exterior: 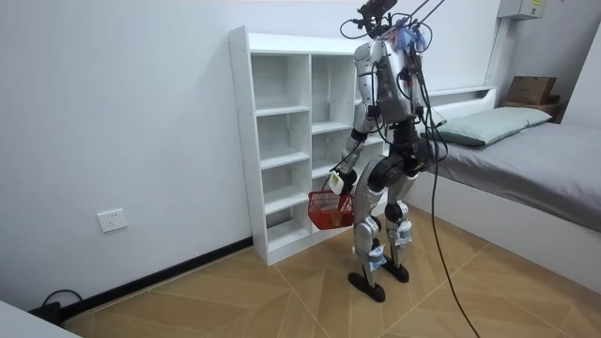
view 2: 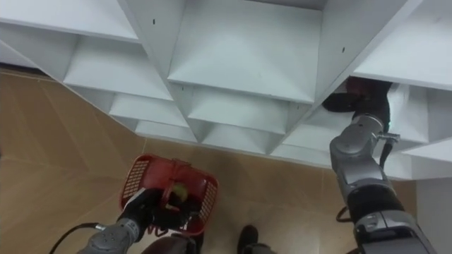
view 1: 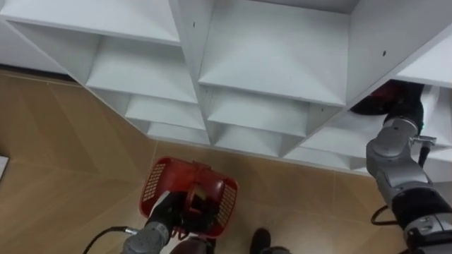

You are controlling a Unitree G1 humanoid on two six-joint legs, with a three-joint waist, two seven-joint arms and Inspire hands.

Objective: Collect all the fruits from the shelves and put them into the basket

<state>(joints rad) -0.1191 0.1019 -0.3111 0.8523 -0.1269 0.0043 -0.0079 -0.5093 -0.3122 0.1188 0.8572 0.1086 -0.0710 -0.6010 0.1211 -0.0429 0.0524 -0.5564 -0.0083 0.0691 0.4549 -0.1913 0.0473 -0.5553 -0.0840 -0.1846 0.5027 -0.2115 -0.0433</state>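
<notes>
I stand close in front of the white closet (view 1: 191, 42), whose open shelves (view 2: 240, 63) look bare. My left hand (view 1: 164, 210) hangs low with its fingers curled round the handle of a red mesh basket (view 1: 159, 185). A yellow-green fruit (view 2: 179, 190) lies in the basket (view 2: 141, 180). My right arm reaches into a right-hand compartment at about waist height. The dark right hand (view 1: 381, 101) is inside it, and something reddish (view 1: 390, 89) shows right at the hand. Shelf boards hide how its fingers stand. In the room view the basket (exterior: 329, 211) hangs beside my thigh.
Wooden floor (view 1: 63, 155) lies below the closet (exterior: 282, 141). The closet stands against a white wall (exterior: 122, 122). A bed (exterior: 526, 150) runs along the room view's right, behind me. Open floor lies on the room view's left.
</notes>
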